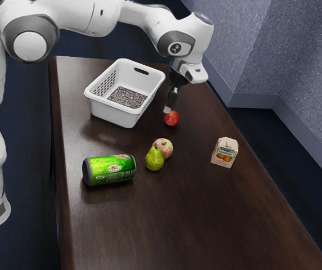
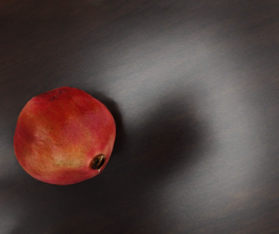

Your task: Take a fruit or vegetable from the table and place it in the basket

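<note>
My gripper (image 1: 168,108) points down at the far part of the table, with its tip just above the round red fruit (image 1: 171,118), perhaps a pomegranate. In the wrist view the red fruit (image 2: 64,134) rests whole on the dark tabletop, off to one side of the view's centre, its small dark crown visible. The white basket (image 1: 112,114) stands beside my gripper, toward the exterior view's left, with a speckled bottom. Nearer the camera, a green pear (image 1: 154,160) stands against a pinkish apple (image 1: 164,147).
A green soda can (image 1: 110,170) lies on its side near the table's left edge in the exterior view. A small juice carton (image 1: 224,153) stands toward the exterior view's right. The dark wooden table (image 1: 189,225) extends toward the camera.
</note>
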